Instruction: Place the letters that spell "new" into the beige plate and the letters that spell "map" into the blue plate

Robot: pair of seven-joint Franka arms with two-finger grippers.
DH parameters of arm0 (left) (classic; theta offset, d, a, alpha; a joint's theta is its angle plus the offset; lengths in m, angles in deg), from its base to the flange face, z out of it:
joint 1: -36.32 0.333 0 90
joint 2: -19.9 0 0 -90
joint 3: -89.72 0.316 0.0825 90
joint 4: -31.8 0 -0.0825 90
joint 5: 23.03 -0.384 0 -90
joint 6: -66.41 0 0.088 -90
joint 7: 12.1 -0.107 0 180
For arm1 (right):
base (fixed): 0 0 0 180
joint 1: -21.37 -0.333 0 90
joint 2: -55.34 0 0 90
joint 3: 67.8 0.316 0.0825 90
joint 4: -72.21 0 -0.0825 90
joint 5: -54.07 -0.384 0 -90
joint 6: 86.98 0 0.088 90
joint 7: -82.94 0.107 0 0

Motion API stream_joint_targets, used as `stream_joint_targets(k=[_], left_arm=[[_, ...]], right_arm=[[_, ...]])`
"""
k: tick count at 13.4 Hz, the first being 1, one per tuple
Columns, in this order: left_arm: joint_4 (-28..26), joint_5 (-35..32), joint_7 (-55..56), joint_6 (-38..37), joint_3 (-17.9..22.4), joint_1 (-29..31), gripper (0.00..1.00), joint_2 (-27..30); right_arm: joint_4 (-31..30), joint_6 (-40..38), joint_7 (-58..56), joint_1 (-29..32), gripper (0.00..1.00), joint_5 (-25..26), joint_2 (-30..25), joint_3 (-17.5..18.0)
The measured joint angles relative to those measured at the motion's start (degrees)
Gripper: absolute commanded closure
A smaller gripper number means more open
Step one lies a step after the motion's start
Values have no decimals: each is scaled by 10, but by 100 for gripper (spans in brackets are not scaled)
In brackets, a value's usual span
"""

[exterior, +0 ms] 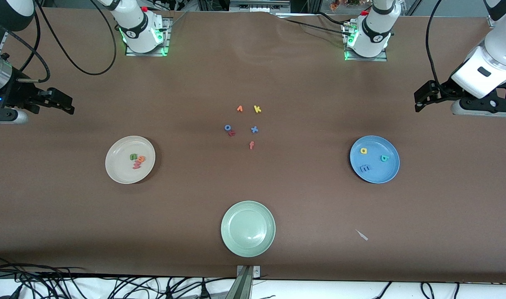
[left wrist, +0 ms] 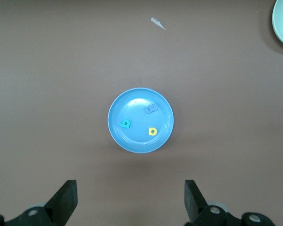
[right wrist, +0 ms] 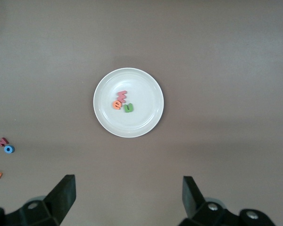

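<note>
The beige plate holds the green "n", orange "e" and salmon "w", bunched together. In the blue plate lie the yellow "a", teal "p" and blue "m", spread apart. My left gripper hangs open and empty above the table at its arm's end, apart from the blue plate. My right gripper waits likewise, open and empty, apart from the beige plate.
A pale green plate sits near the front camera at mid-table. Loose letters lie in the middle: orange "v", yellow "k", blue "o" touching a red letter, blue "x", red-orange "f". A white scrap lies nearer the camera than the blue plate.
</note>
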Motion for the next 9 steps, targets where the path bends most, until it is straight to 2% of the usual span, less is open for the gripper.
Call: stream_joint_targets(k=[4, 9], left_arm=[[29, 0, 0, -34, 0, -1, 0, -14], [32, 0, 0, -36, 0, -1, 0, -17]], right_arm=[[0, 0, 0, 0, 0, 0, 0, 0], [0, 0, 0, 0, 0, 0, 0, 0]])
